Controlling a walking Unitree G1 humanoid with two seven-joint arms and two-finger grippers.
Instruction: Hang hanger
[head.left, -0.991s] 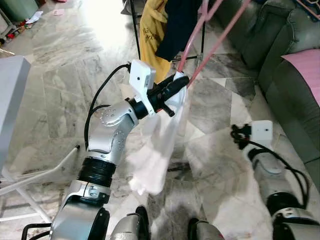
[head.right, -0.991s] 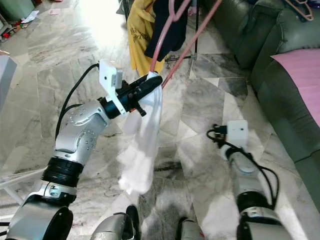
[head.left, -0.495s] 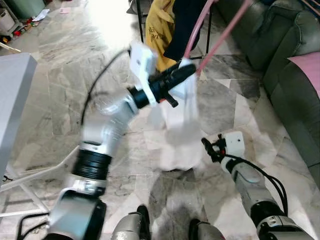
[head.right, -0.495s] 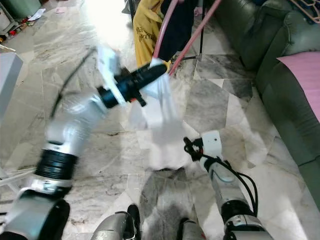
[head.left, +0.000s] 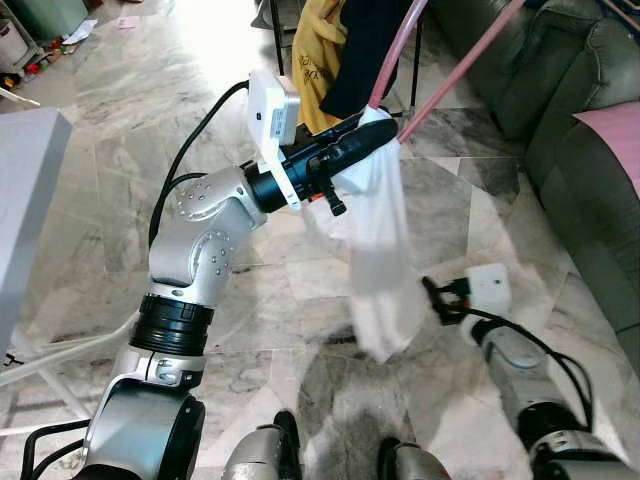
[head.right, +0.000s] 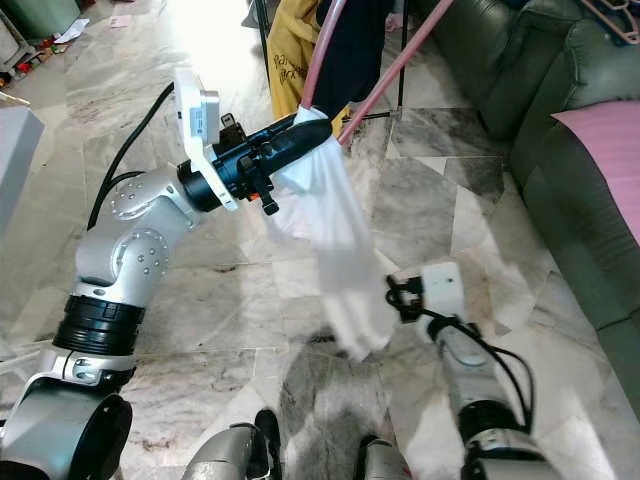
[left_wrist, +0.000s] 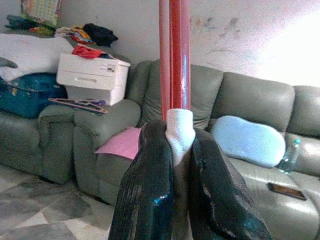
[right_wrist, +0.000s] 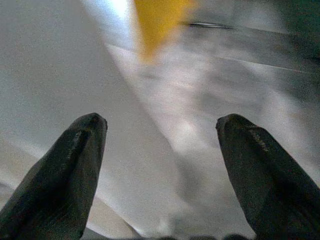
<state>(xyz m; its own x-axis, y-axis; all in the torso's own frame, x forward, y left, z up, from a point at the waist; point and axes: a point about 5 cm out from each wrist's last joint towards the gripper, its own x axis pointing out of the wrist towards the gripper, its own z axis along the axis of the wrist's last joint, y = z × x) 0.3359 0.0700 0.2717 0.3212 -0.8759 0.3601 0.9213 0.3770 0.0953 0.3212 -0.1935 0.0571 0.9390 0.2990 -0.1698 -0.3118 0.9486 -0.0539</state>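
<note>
A: Where is the hanger (head.left: 400, 60) at this moment?

B: The left gripper (head.left: 365, 140) holds it, raised in front of the robot. In the left wrist view the black fingers (left_wrist: 150, 185) are pinched narrow around the white garment (head.left: 378, 235) where it bunches at the base of the pink rods. The rest of the cloth hangs down from that grip, well above the marble floor (head.left: 110, 130).

A: Which way does the hanger run from the gripper?

B: Its long pink arms rise up and away from the fingertips, toward the top edge of the head views, where yellow clothing (head.left: 315, 50) and a dark garment (head.left: 365, 40) already hang by a black stand (head.left: 278, 45). The hook end is out of frame, so the rail it needs cannot be judged.

A: And the other arm?

B: The right gripper (head.left: 437, 298) sits low, just beside the cloth's lower hem, its fingers spread wide and empty. The left arm looks far better placed; the next move likely calls for bringing the right gripper in to the hanging cloth while the left stays about where it is.
</note>
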